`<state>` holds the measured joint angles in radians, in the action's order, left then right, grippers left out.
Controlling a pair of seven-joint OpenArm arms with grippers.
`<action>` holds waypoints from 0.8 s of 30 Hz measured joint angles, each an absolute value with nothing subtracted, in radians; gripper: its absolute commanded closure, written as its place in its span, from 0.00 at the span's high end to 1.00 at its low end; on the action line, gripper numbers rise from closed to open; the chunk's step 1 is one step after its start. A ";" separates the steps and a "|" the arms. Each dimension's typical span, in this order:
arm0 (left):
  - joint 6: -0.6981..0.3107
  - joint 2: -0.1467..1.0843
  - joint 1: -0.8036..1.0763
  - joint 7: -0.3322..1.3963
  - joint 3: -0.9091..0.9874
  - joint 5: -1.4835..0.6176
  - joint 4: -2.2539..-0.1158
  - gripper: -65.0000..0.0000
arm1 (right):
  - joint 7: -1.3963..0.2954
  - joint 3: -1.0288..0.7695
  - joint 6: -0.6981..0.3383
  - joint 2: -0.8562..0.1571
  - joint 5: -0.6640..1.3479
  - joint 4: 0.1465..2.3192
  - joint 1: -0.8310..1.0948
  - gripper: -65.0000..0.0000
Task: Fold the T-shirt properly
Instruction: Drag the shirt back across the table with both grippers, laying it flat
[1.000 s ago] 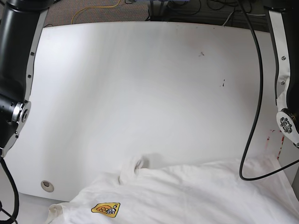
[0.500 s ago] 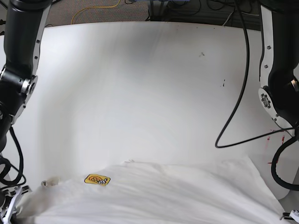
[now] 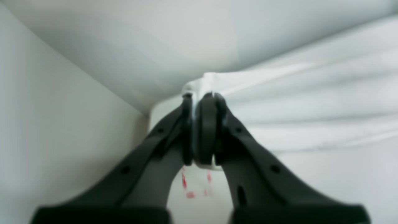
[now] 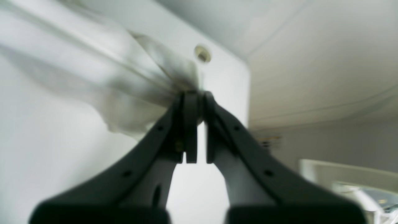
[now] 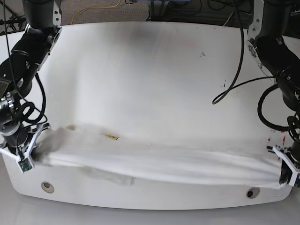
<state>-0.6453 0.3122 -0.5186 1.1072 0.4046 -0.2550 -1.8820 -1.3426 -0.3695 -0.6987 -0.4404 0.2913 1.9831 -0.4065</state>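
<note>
The off-white T-shirt (image 5: 164, 161) is pulled into a long, wrinkled band across the near part of the white table (image 5: 150, 79), blurred by motion. Its small yellow patch (image 5: 111, 137) shows near the band's upper edge. My left gripper (image 5: 285, 174), at the right of the base view, is shut on one end of the shirt; the left wrist view shows its fingers (image 3: 202, 96) pinching bunched fabric (image 3: 311, 102). My right gripper (image 5: 35, 150), at the left, is shut on the other end; the right wrist view (image 4: 194, 96) shows cloth (image 4: 93, 77) streaming from it.
The table's front edge (image 5: 150, 206) runs just below the shirt, with round holes at the near left (image 5: 46, 186) and near right (image 5: 251, 192). Red marks (image 5: 276, 136) sit by the left gripper. Black cables (image 5: 234, 89) hang at the right; a yellow cable (image 5: 93, 9) lies behind the table.
The shirt has gone from a broad sheet held up high at the bottom of the view to a taut band stretched between both grippers. Both arms have come down into view at its ends.
</note>
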 measured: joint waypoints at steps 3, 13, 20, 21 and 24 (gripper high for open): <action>-0.690 0.314 -0.398 1.105 0.446 -0.252 -1.893 0.00 | -1.332 -0.405 -0.699 -0.402 0.299 1.988 -0.305 0.00; -0.704 0.306 -0.080 1.108 0.499 -0.253 -1.908 0.00 | -1.282 -0.502 -0.700 -0.314 0.292 1.995 -0.042 0.00; -0.704 0.315 0.084 1.101 0.507 -0.244 -1.911 0.00 | -1.258 -0.505 -0.700 -0.271 0.291 1.997 0.082 0.00; -0.704 0.316 0.110 1.106 0.509 -0.239 -1.911 0.00 | -1.259 -0.505 -0.700 -0.265 0.292 1.997 0.101 0.00; -0.704 0.318 0.177 1.107 0.527 -0.244 -1.911 0.00 | -1.259 -0.505 -0.700 -0.250 0.292 1.997 0.147 0.00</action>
<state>-0.7036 0.3180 0.1772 1.1069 0.5274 -0.2443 -1.9114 -1.2594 -0.5053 -0.6998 -0.2504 0.2916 1.9972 0.1471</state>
